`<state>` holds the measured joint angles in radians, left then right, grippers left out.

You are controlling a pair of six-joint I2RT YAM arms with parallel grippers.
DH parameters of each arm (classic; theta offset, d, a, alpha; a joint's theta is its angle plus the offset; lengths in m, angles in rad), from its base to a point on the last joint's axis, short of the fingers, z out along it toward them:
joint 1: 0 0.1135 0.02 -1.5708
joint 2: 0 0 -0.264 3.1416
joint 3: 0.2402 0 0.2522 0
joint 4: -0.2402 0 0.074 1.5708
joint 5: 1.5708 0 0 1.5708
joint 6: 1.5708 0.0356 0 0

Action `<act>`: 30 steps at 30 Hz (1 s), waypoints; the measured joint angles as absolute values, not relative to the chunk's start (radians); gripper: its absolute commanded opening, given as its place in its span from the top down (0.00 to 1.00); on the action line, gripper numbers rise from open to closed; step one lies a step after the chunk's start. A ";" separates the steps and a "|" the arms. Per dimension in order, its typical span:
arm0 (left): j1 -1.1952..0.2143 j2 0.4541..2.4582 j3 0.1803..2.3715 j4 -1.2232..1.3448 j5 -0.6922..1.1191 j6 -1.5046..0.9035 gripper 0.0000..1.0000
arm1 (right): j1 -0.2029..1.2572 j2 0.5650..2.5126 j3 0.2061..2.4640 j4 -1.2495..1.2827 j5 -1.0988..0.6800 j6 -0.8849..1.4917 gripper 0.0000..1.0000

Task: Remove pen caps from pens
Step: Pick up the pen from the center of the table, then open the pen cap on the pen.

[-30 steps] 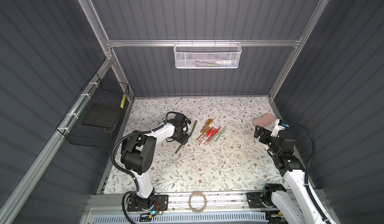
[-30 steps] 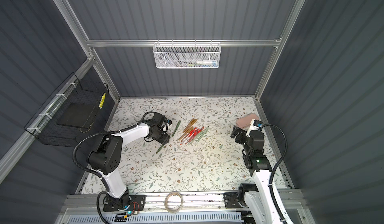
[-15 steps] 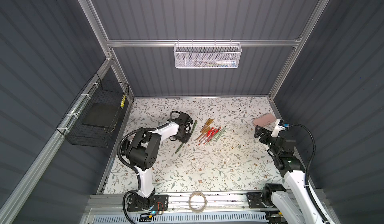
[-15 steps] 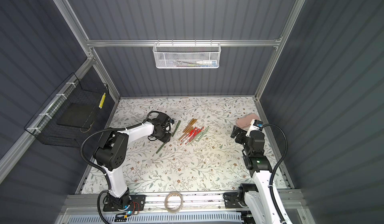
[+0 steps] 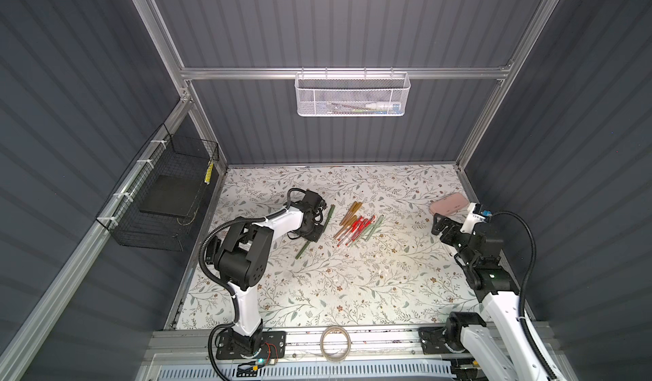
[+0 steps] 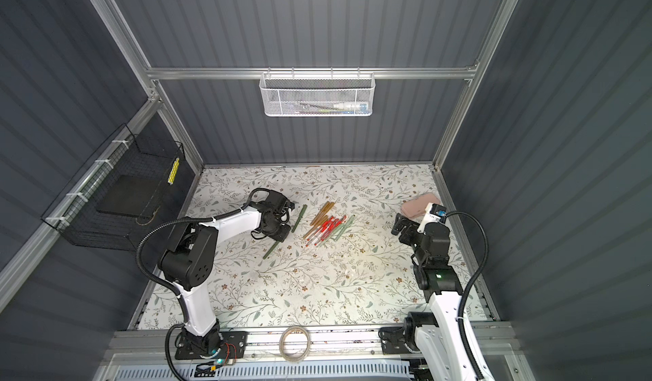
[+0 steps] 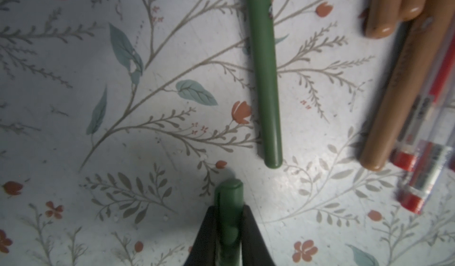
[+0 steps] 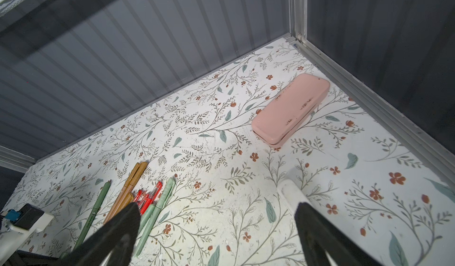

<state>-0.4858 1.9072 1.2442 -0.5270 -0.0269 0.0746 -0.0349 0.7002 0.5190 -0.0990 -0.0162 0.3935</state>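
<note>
The left jaws are closed on the held dark green pen (image 7: 229,215), both black fingers (image 7: 206,235) pressed against its sides close to one end. A short stub of that end is left projecting beyond the fingers. Whether it is the cap end cannot be told. In both top views the rest of this pen (image 5: 304,249) (image 6: 271,250) is seen slanting out from under the left arm's wrist onto the floral surface (image 5: 352,284).

A second dark green pen (image 7: 266,80) (image 5: 328,217) lies free just beside the held one, not touching it. Farther towards the middle of the surface the other pens are heaped together: golden-brown pens (image 5: 350,213), clear-bodied pens with red trim (image 5: 356,229) and pale green pens (image 5: 374,227). Red clipped caps (image 8: 147,199) are seen fitted on the clear-bodied ones.

The right jaws are spread wide with nothing between them, held above the surface well apart from the pens. A pink case (image 8: 291,109) (image 5: 448,204) lies shut near them, by the far right corner.
</note>
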 measured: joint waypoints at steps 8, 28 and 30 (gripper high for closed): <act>-0.486 1.860 1.253 -0.547 -0.027 0.066 0.92 | -0.015 0.701 0.528 -0.099 -0.054 0.392 0.01; -0.336 1.741 1.666 -0.392 0.561 -0.274 0.96 | 0.453 1.037 0.711 0.229 -0.145 0.485 0.02; -0.302 1.730 1.581 -0.307 0.669 -0.360 0.95 | 0.479 1.123 0.736 0.308 -0.183 0.529 0.03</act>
